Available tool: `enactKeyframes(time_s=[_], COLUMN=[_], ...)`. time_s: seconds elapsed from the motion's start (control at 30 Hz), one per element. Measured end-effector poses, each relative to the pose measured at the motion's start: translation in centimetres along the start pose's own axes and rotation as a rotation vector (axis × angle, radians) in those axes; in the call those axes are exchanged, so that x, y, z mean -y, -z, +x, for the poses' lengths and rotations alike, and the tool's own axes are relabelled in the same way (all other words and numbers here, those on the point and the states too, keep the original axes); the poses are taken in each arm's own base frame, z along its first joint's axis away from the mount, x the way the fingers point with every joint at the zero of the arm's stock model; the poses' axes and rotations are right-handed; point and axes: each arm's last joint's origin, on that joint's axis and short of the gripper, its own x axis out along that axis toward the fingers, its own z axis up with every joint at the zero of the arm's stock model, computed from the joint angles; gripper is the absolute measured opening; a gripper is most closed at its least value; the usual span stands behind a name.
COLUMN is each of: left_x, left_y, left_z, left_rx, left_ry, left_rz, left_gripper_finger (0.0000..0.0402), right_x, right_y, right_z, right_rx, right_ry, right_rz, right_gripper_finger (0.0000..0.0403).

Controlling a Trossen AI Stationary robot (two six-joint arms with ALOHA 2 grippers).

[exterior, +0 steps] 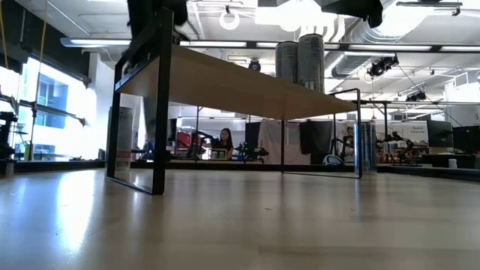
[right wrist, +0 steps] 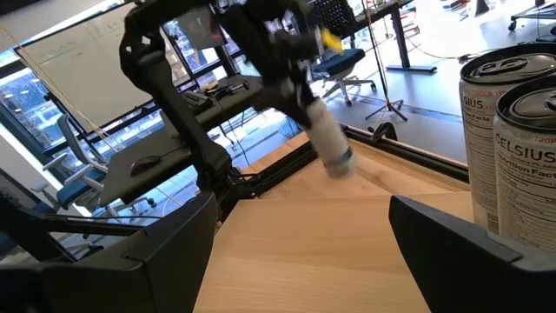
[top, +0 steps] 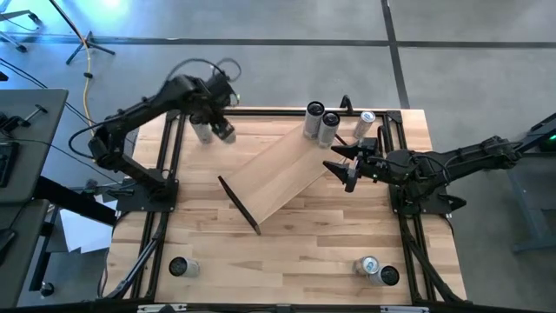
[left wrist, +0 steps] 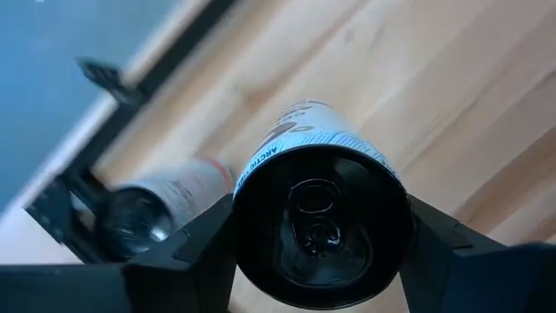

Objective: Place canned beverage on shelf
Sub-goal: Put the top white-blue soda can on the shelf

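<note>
My left gripper (top: 217, 127) is over the table's far left corner, shut on a white canned beverage (top: 226, 133), which the right wrist view shows as a can (right wrist: 331, 146) in the air. A second can (left wrist: 161, 209) stands on the tabletop just beside it. The shelf (top: 282, 169), a pale board on black brackets, stands slantwise at the table's middle. Two cans (top: 321, 122) stand on its far end and show large in the right wrist view (right wrist: 512, 122). My right gripper (top: 346, 165) is open at the shelf's right side, with nothing between its fingers. My left gripper pinches the can between its two fingers (left wrist: 198, 245), on opposite sides of the wall just below the top rim (left wrist: 252, 169). The fingers come from above, pointing steeply down. The can hangs below them, tilted, with its base (right wrist: 340, 162) clear of the tabletop.
Another can (top: 365, 123) stands at the far right by the black frame rail (top: 395, 139). One can (top: 180, 267) stands near the front left and two cans (top: 378, 270) near the front right. Bare tabletop (top: 287, 252) lies in front of the shelf.
</note>
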Motion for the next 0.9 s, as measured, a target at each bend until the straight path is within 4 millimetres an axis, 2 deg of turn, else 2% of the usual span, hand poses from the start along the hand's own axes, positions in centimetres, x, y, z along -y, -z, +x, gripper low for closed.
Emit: enactKeyframes(time_s=[0.13, 0.23, 0.37, 0.47, 0.63, 0.7, 0.9], left_x=[0.3, 1.1, 2.6, 4.3, 7.6, 8.9, 11.7], left_y=[-1.1, -1.0, -0.5, -0.2, -1.1, -1.4, -1.7], left_z=[-5.3, -8.6, -12.1, -13.9, -15.9, -15.6, -13.0], left_rx=[0.16, 0.223, 0.268, 0.287, 0.383, 0.4, 0.251], left_ry=[0.048, 0.072, 0.134, 0.194, 0.286, 0.316, 0.348], left_rz=[0.003, 0.061, 0.125, 0.166, 0.24, 0.278, 0.385], left_gripper_finger=[0.0211, 0.0211, 0.0211, 0.0211, 0.0211, 0.0211, 0.0211], right_x=[0.0, 0.0, 0.0, 0.0, 0.1, 0.1, 0.0], right_y=[0.0, 0.0, 0.0, 0.0, -0.1, -0.1, 0.0], right_z=[0.0, 0.0, 0.0, 0.0, 0.0, 0.0, 0.1], right_rx=[0.0, 0.0, 0.001, 0.008, 0.024, 0.026, 0.012], right_ry=[0.0, 0.0, 0.002, 0.014, 0.043, 0.045, 0.008], right_rz=[0.0, 0.0, 0.0, 0.0, 0.0, 0.0, 0.03], right_gripper_finger=[0.0328, 0.0328, 0.0328, 0.0328, 0.0328, 0.0328, 0.0328])
